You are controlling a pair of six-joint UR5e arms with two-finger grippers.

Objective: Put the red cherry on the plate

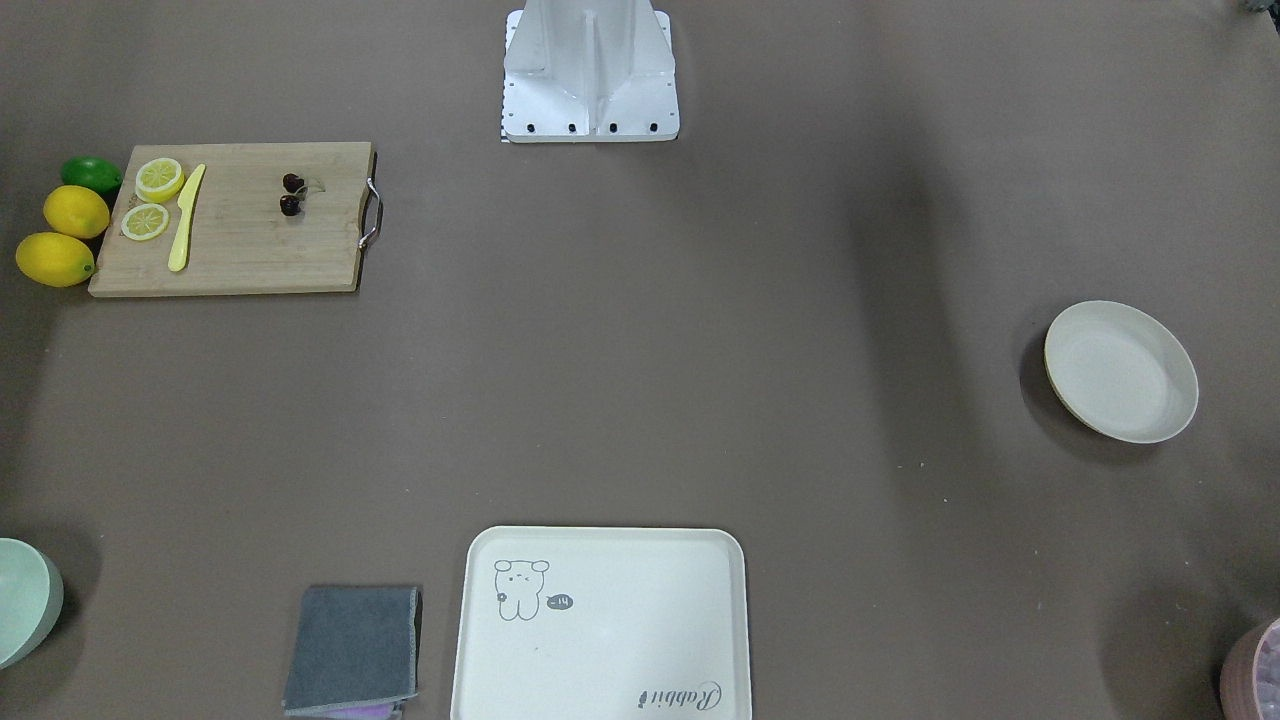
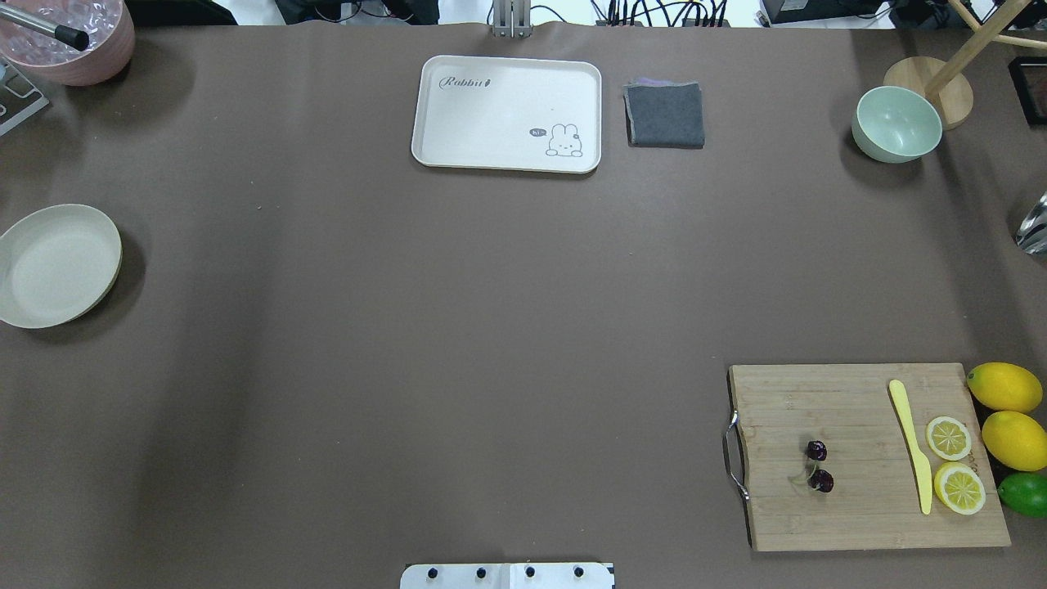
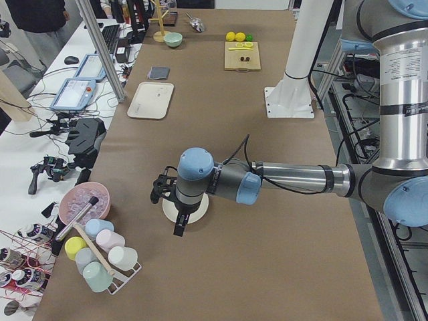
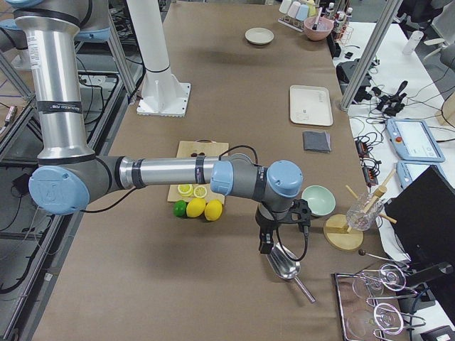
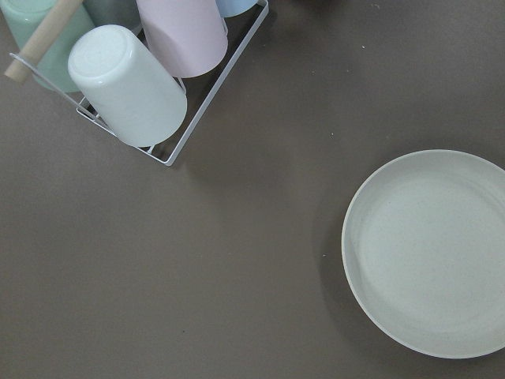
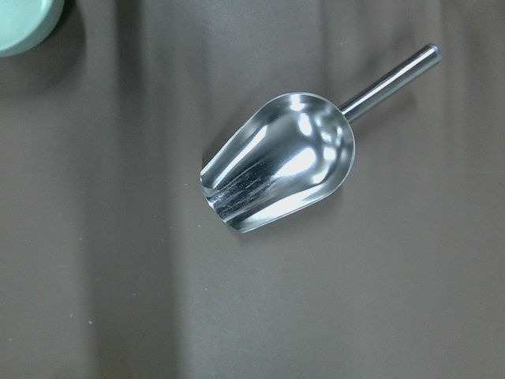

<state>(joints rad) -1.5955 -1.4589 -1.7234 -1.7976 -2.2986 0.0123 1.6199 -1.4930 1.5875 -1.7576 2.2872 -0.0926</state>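
Observation:
The red cherry (image 2: 817,466), a pair of small dark fruits on thin stems, lies on the wooden cutting board (image 2: 851,507), also seen from the front (image 1: 291,195). The plate (image 2: 56,263) is a plain cream round dish far off on the table's other side, empty (image 5: 430,253). My left gripper (image 3: 179,226) hangs high up by the plate; my right gripper (image 4: 264,245) hovers over a steel scoop (image 6: 276,162). Both show only in the side views, so I cannot tell whether they are open or shut.
On the board lie a yellow knife (image 2: 912,446) and lemon slices (image 2: 949,438); two lemons (image 2: 1004,386) and a lime (image 2: 1026,493) sit beside it. A bear tray (image 2: 507,114), grey cloth (image 2: 664,114) and green bowl (image 2: 896,124) stand along the far edge, a cup rack near the plate.

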